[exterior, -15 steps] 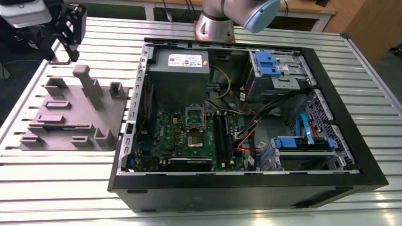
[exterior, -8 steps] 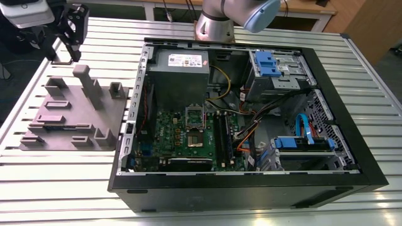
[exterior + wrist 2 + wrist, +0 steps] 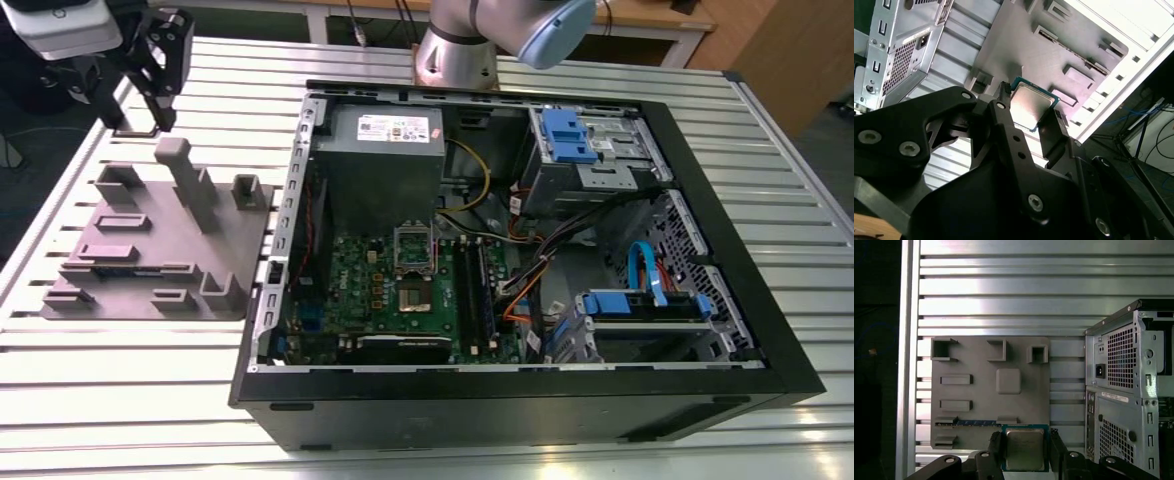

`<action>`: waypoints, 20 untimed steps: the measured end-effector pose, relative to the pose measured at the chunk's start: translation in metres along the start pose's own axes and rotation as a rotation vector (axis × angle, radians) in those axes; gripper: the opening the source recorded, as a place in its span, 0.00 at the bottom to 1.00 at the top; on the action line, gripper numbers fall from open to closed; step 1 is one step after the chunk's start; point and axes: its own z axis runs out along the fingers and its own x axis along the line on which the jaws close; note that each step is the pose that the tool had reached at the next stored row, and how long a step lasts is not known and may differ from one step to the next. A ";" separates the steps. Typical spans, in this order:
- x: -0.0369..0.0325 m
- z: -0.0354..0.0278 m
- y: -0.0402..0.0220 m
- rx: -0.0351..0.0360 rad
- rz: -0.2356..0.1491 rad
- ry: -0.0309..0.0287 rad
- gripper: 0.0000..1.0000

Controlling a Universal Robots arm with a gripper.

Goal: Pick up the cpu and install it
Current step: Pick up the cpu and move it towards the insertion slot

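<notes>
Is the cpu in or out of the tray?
Out: in both wrist views the gripper is shut on the cpu, lifted clear of the grey tray.

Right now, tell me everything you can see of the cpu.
The cpu is a small, flat, square chip. Its silvery-grey metal top plate carries faint print and has a thin teal-green rim. It sits clamped in the gripper, whose two black fingers press on opposite edges, and nothing else touches it. Both wrist views show its top plate facing the cameras. It appears lifted above the table, close to one edge of the grey moulded tray.
</notes>
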 end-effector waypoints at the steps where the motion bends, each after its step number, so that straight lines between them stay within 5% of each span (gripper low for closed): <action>1: -0.0004 0.0000 0.0000 -0.0001 0.000 -0.0001 0.47; 20: -0.0116 -0.0002 0.0002 0.0000 0.000 0.0000 0.47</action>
